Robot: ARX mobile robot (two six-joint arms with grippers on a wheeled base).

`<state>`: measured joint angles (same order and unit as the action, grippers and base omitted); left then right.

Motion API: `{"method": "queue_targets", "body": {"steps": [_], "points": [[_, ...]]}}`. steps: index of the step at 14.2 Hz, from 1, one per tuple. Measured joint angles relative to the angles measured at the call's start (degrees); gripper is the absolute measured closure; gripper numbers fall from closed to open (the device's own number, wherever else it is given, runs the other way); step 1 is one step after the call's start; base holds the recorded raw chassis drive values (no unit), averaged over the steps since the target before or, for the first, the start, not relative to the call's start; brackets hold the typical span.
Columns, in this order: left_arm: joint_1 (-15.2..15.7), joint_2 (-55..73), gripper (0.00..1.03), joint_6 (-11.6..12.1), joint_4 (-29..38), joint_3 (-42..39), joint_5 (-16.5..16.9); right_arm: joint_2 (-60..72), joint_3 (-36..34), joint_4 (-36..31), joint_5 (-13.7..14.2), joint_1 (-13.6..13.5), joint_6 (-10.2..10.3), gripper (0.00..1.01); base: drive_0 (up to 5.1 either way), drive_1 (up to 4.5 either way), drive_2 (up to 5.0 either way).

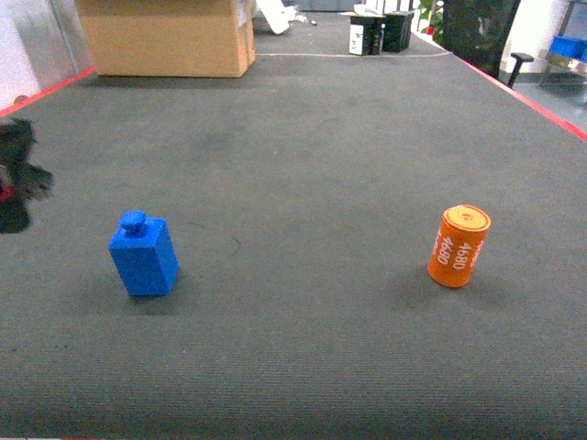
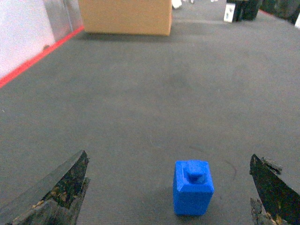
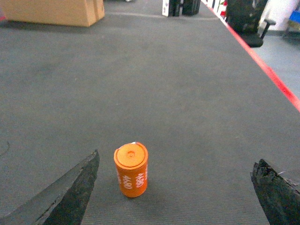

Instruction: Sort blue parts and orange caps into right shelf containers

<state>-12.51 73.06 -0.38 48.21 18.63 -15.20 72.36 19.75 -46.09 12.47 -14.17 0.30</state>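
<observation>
Wrist views, left tool (image 2: 168, 197) wide near blue part (image 2: 192, 187), right tool (image 3: 173, 192) wide near orange cap (image 3: 131, 169)

A blue part (image 1: 144, 256) and an orange cap (image 1: 459, 246) stand well apart on grey carpet (image 1: 303, 156).

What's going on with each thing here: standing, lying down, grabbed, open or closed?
blue part: upright on the grey floor mat, knob on top, not held.
orange cap: standing on end, leaning slightly, white numbers on its side, not held.
left gripper: open, fingers wide apart, the blue part ahead between them, untouched.
right gripper: open, empty, the orange cap ahead, nearer its left finger.
cardboard box: closed, at the back.
</observation>
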Motion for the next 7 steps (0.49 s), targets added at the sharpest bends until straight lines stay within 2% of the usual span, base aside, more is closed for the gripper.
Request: {"method": "queue_targets", "body": {"steps": [3, 4, 5, 7], "points": [[-2.0, 14.9, 0.05, -1.1, 1.2, 7.7, 0.0, 18.4, 8.0, -2.7, 0.1, -1.2, 0.8, 0.03, 0.0, 0.00, 0.0], [-2.4, 20.9, 0.05, -1.1, 1.6, 10.8, 0.0, 23.2, 11.1, -1.9, 0.1, -1.2, 1.7, 0.03, 0.0, 0.00, 0.0], [-2.5, 26.5, 0.05, -1.0, 3.2, 13.5, -0.6, 27.1, 14.9, -2.0, -0.3, -1.2, 3.7, 0.03, 0.0, 0.00, 0.0], [-2.3, 29.0, 0.05, -1.0, 3.4, 15.2, -0.3, 30.9, 17.4, -2.0, -0.4, -1.1, 4.5, 0.03, 0.0, 0.00, 0.0]]}}
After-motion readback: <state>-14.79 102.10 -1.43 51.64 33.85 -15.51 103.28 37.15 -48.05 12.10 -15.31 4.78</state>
